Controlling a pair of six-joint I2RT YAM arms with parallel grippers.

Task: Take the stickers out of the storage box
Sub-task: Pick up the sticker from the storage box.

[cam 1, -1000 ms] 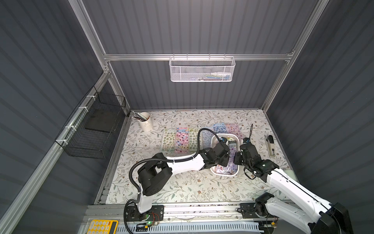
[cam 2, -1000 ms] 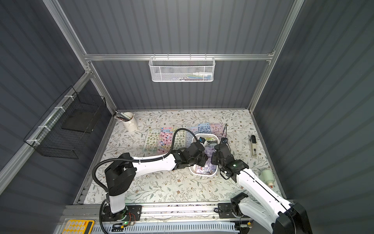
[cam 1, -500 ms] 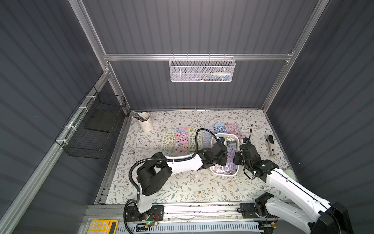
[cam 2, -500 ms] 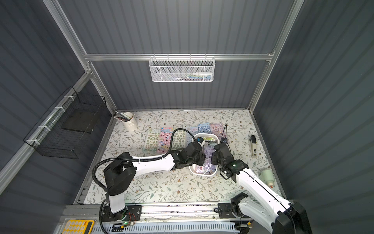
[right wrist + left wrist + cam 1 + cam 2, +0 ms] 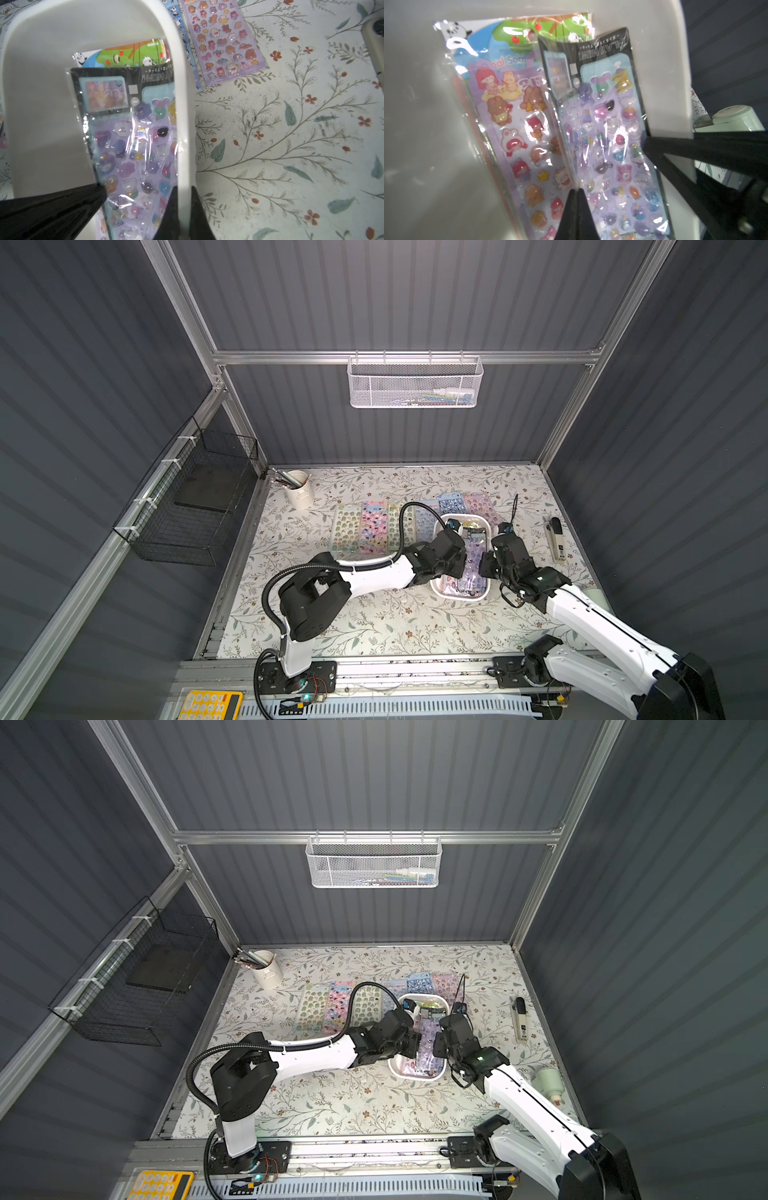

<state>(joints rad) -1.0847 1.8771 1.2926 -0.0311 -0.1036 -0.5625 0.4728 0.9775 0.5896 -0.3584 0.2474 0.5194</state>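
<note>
**A:** What's nearest to you?

**B:** My left gripper [image 5: 576, 191]. It is pinched tight on the long edge of a glossy, clear-wrapped purple sticker sheet [image 5: 608, 145] with a black header. I take the edge because a sheet this flat offers nothing else to grab.

**A:** And the other tool?

**B:** My right gripper [image 5: 184, 189] is clamped over the side wall of the shallow white plastic storage box [image 5: 178, 83], with one jaw inside and one outside. I reckon that pins the light box so it won't ride up with the sheet.

**A:** Is anything left inside?

**B:** At least one lilac sheet with a green-and-blue top [image 5: 512, 124], partly under the one I hold.

**A:** And beyond?

**B:** The box sits right of the middle of the floral-covered table [image 5: 374, 626]. A row of pastel stickers [image 5: 374, 526] lies flat past the box's far end. A white cup of pens [image 5: 298, 489] stands in the far-left corner. The walls are ribbed and dark grey, with a white mesh basket [image 5: 415, 383] on the back rail and a black wire basket [image 5: 187, 510] on the left wall.
</note>
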